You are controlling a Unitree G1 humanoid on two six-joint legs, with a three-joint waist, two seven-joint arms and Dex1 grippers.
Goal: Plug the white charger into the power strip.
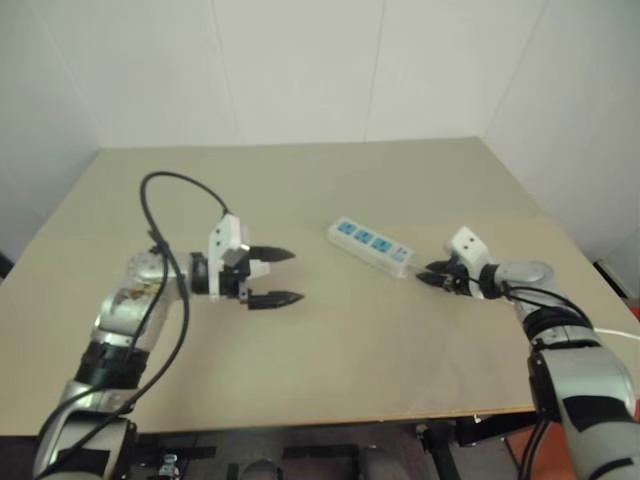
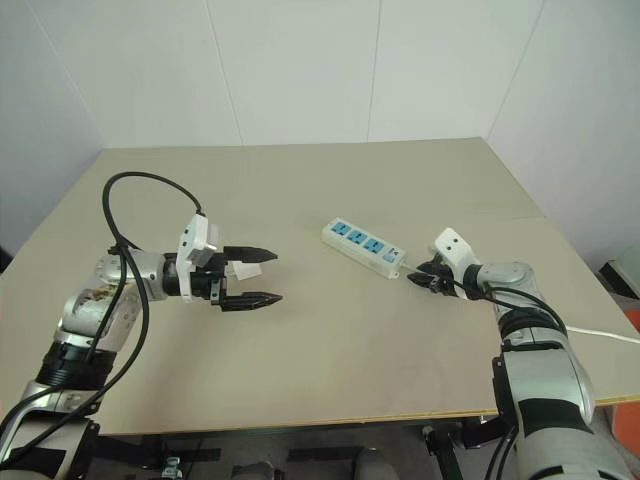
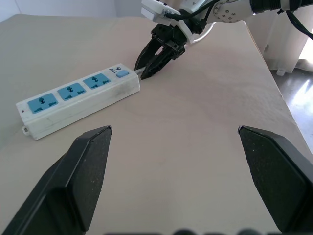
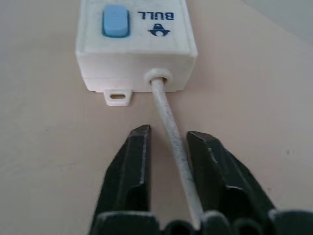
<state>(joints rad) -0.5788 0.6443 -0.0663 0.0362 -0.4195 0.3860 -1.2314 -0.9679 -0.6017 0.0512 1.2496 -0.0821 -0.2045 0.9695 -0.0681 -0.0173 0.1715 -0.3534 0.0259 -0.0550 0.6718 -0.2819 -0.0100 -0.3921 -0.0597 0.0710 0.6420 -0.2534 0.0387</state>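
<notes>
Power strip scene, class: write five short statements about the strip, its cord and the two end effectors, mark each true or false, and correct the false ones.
1. The power strip has three blue sockets. True.
2. The right end effector has its fingers on either side of the strip's cord. True.
3. The left end effector is clamped on the strip. False: its fingers stand wide apart, short of the strip and touching nothing.
4. The strip's blue switch sits at the end far from the cord. False: it sits at the cord end, beside the printed brand name.
5. The strip lies flat on the table. True.
</notes>
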